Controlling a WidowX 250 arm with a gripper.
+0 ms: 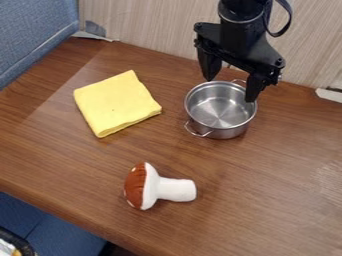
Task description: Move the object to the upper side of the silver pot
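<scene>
From where I stand, I see a shiny silver pot [221, 127] sitting flat on a brown wooden table [267, 200]. It has two little loop handles, one at the back and one at the front. The black gripper [231, 89] hangs over the back part of the pot. Its two fingers are spread wide apart, and it has nothing in its grip. I can't tell if a finger touches the pot's rim.

Which thing is "the object" I can't tell, because there are two by the pot. A soft toy mushroom [160, 189] lies on its side on my side of the pot, a bit to the left. Its red-brown cap points left and its white stem points right. A folded yellow cloth [117, 104] lies flat to the left of the pot, not touching it. Behind the pot is a pale wood wall [147, 25].
</scene>
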